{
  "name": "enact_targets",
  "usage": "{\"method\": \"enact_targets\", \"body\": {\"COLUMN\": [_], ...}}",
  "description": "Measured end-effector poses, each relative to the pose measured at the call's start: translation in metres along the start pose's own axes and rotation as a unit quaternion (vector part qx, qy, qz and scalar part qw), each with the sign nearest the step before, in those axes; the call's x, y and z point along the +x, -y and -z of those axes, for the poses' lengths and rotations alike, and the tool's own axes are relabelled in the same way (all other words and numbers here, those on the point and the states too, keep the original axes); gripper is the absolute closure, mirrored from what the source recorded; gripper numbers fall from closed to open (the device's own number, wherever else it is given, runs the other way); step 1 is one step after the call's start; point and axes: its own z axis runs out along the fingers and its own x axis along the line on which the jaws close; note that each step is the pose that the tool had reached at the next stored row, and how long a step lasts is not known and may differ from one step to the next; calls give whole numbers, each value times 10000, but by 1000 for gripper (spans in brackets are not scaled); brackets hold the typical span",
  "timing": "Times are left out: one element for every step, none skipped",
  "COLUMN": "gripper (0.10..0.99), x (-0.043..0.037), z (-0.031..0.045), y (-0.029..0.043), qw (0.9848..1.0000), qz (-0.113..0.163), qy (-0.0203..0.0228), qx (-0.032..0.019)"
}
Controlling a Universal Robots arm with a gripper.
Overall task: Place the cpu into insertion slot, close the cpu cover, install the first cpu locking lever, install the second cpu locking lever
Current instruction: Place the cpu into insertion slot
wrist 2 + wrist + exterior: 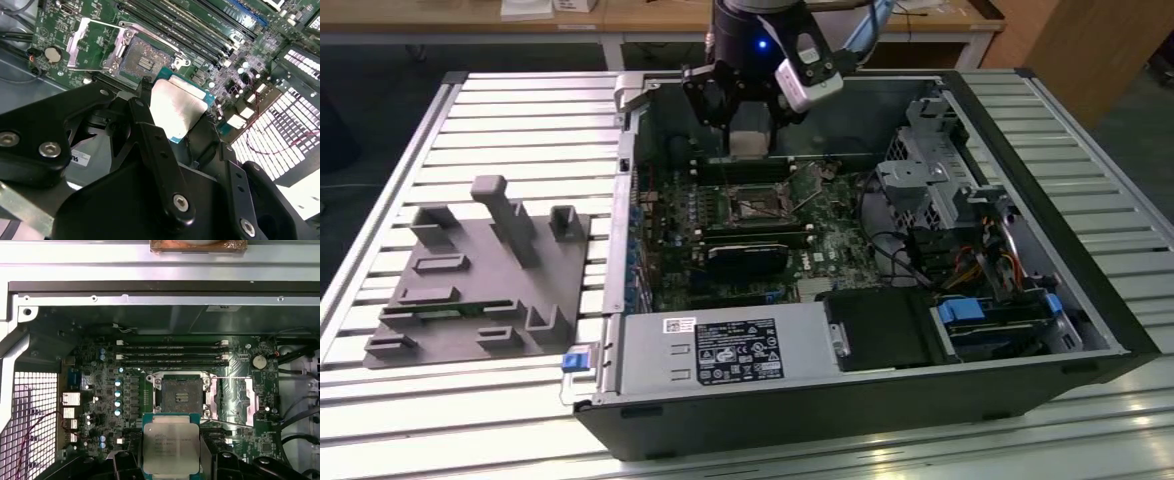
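Cpu (171,447) clamped flat, just short of the open insertion slot (181,395)

The gripper (171,462) grasps the cpu by two opposite edges with its metal top facing up, which I judge leaves the contact side free and level for seating. In both wrist views the chip hangs above the motherboard (100,390) and reads as just beside the insertion slot, off one edge of it and not yet over its dark centre. The cpu cover (248,397) lies swung back flat along a neighbouring edge of the slot, clear of the opening, so the socket stands bare to receive the chip. In the exterior view the gripper sits inside the open computer case (854,400), raised above the insertion slot and towards the case wall behind it.
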Motion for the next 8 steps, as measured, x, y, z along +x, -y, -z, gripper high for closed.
{"method": "enact_targets", "body": {"gripper": [545,545,545,545,545,545,545,545], "x": [0,1,-1,-3,-5,-8,-15,-23], "z": [-18,-36,-55,-73,-91,-109,-129,-148], "y": [0,0,-2,-5,-9,-14,-19,-24], "qw": [10000,10000,10000,10000,10000,10000,10000,10000], "qz": [-1,-1,0,0,-1,-1,0,-1], "qy": [0,0,0,0,0,0,-1,0], "qx": [0,0,0,0,0,1,1,0]}}
